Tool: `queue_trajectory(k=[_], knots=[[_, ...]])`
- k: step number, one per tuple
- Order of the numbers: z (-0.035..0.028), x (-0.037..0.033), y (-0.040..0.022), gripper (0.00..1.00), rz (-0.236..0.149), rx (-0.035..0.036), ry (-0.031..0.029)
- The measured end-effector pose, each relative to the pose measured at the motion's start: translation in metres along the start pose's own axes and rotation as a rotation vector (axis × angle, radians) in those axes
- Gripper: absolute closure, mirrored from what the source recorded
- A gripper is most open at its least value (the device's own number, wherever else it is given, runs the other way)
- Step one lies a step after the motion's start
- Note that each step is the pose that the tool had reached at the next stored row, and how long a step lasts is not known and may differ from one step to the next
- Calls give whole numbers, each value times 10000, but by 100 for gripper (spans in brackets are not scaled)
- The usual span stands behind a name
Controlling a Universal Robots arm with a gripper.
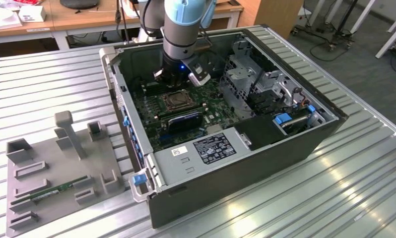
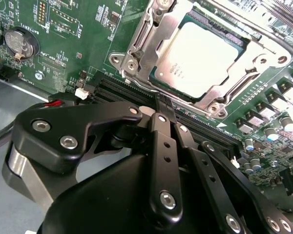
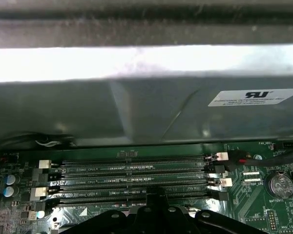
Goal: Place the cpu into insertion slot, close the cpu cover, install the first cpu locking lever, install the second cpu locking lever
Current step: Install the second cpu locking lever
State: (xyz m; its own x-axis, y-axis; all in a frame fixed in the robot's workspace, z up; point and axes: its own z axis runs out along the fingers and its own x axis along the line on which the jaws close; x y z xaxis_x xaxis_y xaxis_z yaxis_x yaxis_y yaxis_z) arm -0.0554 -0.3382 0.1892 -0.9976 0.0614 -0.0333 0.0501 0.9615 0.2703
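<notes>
The cpu (image 2: pixel 200 56) lies flat in the insertion slot (image 1: pixel 178 102), its silvery face up. The cpu cover (image 2: pixel 136 46), a metal frame, lies down around the chip's edges. In the second wrist view my gripper (image 2: pixel 163 103) is shut with nothing between its fingers. Its tips hover over the black memory slots just beside the socket's edge. From the exterior view the gripper (image 1: pixel 173 79) reaches down into the open computer case, just behind the socket. The first wrist view shows the fingertips (image 3: pixel 158 194) meeting above the memory slots.
Long black memory slots (image 3: pixel 132 168) run along the board beside the socket. The case wall (image 3: pixel 136 112) rises close behind them. A coin battery (image 2: pixel 20 41) sits on the board. A drive cage (image 1: pixel 251 79) fills the case's right. A grey fixture tray (image 1: pixel 59 163) holds a green memory stick (image 1: pixel 59 190).
</notes>
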Motion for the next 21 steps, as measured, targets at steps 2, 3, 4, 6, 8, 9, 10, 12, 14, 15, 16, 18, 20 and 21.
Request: queue_trajectory(k=[2,3,4,6,8,9,10,12,14,15,16,18,20,21], knots=[[2,0,0,89,-1,-5,-2],[2,0,0,89,-1,-6,-2],[2,0,0,89,-1,-6,-2],[2,0,3,89,-1,-4,-1],[3,0,6,89,0,-3,-2],[3,0,7,89,-1,-4,-2],[4,0,9,89,-1,-5,-1],[5,0,10,89,-1,-6,-2],[3,1,11,89,-1,-5,-1],[3,1,11,89,-1,-4,-1],[2,1,12,89,-1,-5,-2],[-1,0,14,89,-1,-7,-3],[-6,-1,16,89,-2,-14,-6],[-10,-1,18,89,-2,-17,-7]])
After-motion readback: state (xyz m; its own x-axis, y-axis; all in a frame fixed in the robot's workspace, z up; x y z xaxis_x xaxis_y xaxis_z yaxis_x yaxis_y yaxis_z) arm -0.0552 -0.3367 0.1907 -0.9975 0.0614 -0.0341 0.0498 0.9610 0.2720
